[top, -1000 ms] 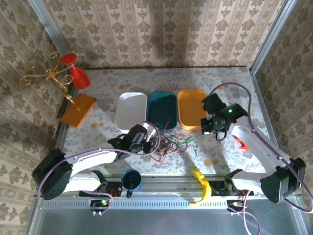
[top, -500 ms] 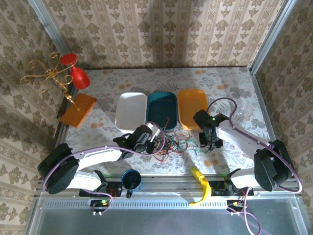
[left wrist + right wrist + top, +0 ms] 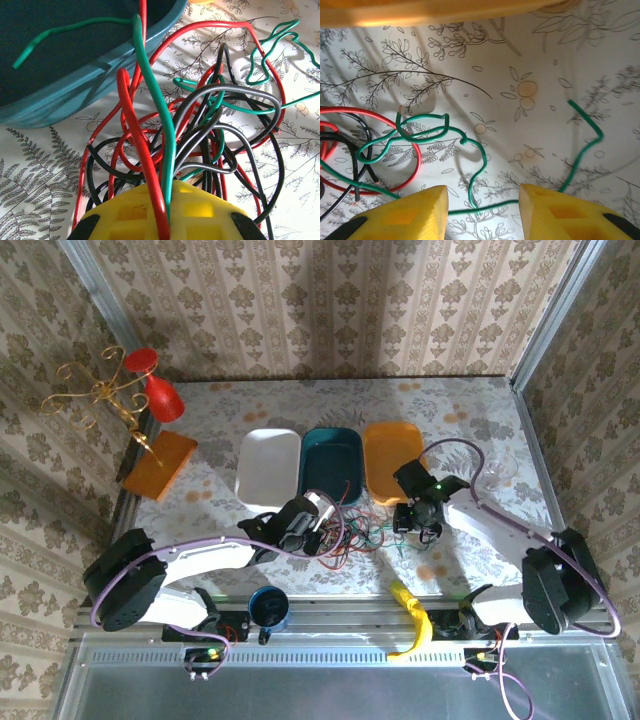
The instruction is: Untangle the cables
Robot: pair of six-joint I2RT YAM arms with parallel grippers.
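Top external view: the cables (image 3: 348,530) lie knotted on the surface (image 3: 450,410) at frame centre, just below the teal tub (image 3: 330,462). The left end effector (image 3: 320,527) sits at the knot's left edge, its arm stretched low from the lower left. The right end effector (image 3: 414,524) hangs at the right edge, its wrist pitched down. Pulling both ways at once would likely cinch the knot.

Left wrist view: the jaws are clamped on a red strand (image 3: 132,130) and a green strand (image 3: 155,100) together. Lifting two would probably drag the whole bundle, and strands draped over the tub rim could tug the tub.

Right wrist view: the fingers (image 3: 405,215) are spread wide astride a green cable (image 3: 484,157) lying flat. Closing too high would likely miss so thin a wire.
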